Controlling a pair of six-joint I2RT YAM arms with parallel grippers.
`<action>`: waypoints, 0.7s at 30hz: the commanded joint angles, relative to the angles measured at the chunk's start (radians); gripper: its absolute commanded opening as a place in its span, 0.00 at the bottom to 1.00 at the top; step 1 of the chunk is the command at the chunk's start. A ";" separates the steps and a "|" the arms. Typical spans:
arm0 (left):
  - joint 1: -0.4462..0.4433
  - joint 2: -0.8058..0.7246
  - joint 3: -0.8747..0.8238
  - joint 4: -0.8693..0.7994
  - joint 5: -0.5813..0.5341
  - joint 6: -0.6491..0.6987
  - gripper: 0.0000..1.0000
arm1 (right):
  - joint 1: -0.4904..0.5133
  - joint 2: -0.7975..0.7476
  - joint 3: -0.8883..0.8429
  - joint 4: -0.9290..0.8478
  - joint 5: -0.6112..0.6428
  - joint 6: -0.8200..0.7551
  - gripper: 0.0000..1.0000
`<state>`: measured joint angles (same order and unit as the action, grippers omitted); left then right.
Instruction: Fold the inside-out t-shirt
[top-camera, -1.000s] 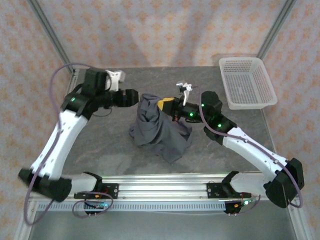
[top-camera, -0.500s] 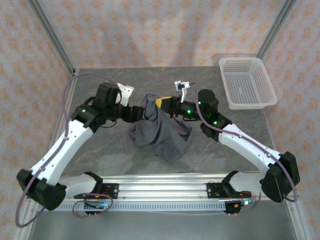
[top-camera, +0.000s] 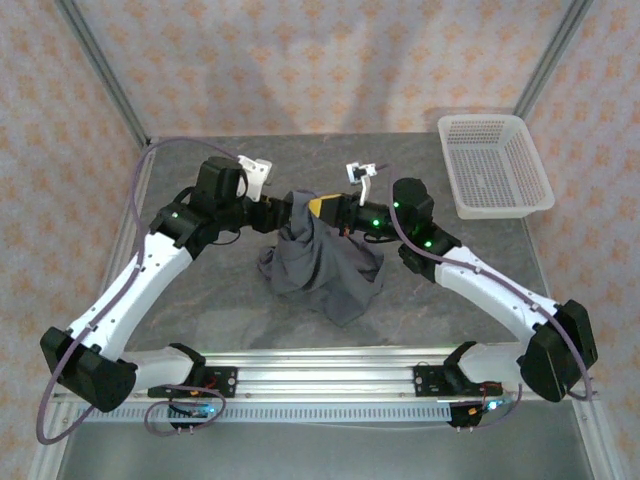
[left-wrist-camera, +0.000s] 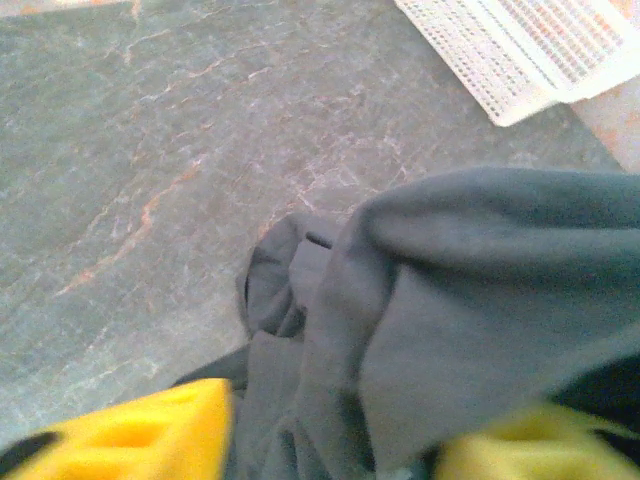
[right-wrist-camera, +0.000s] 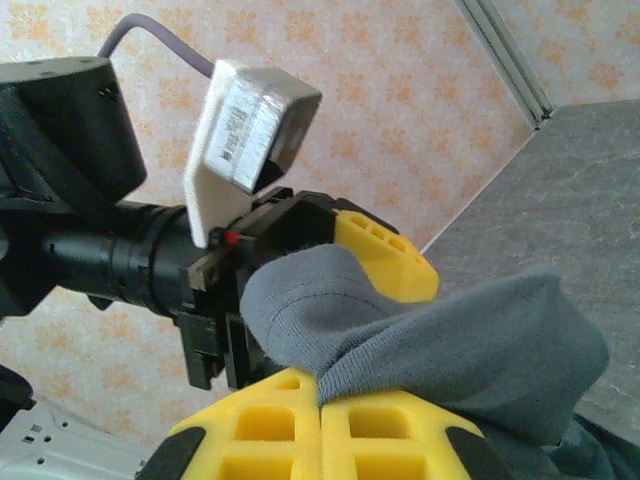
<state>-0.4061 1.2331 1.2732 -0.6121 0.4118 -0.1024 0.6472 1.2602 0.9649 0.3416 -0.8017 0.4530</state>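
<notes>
A grey marbled surface (top-camera: 230, 310) carries a white mesh basket (top-camera: 495, 165) at its far right corner. The bunched lower part of the inside-out t-shirt (top-camera: 325, 275) rests mid-surface.

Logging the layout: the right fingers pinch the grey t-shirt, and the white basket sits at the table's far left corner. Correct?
No. The top view shows the white basket at the far right corner. The right fingers do pinch the grey t-shirt.

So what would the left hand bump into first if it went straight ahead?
The grey t-shirt. The left hand points straight into its bunched-up cloth. The right hand, pinching that cloth, looks just beyond, but depth is hard to judge.
</notes>
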 joint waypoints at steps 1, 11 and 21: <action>-0.005 0.001 0.046 0.024 0.023 0.007 0.22 | 0.005 -0.001 0.051 0.054 -0.033 0.012 0.00; 0.031 -0.012 0.201 -0.073 0.145 -0.191 0.00 | -0.019 0.000 0.006 -0.105 0.154 -0.128 0.00; 0.047 0.104 0.443 -0.298 0.334 -0.318 0.00 | 0.008 -0.037 0.003 -0.241 0.312 -0.302 0.40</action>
<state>-0.3653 1.3125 1.7023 -0.7918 0.7269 -0.4000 0.6254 1.3674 0.9668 0.0891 -0.5957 0.2085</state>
